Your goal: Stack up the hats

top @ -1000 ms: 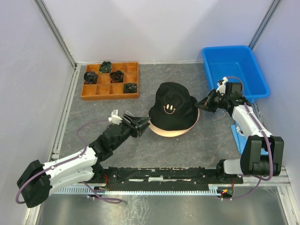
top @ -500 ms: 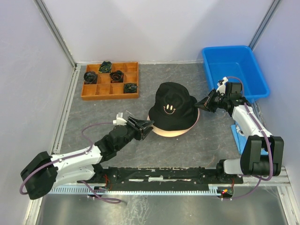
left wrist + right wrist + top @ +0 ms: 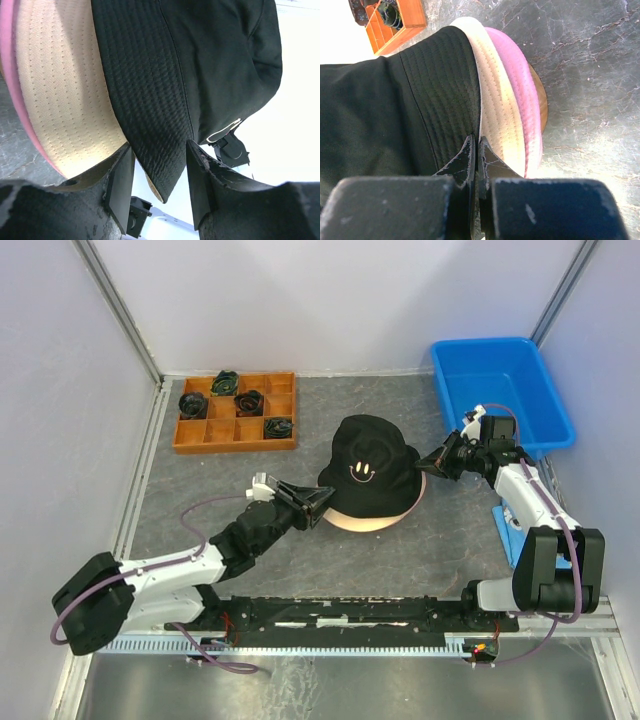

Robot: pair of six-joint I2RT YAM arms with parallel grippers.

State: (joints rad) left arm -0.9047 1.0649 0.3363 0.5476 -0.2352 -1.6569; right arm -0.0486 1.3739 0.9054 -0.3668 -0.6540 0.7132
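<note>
The left jaws stand released, the black hat [image 3: 150, 75] brim between them. The right jaws are clenched at its opposite brim, the beige hat [image 3: 497, 115] and pink hat [image 3: 522, 85] just beside them.

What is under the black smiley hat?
A beige hat brim, then a pink hat brim, then a sliver of wooden stand. Their crowns are covered by the black hat, so any further hat is hidden.
</note>
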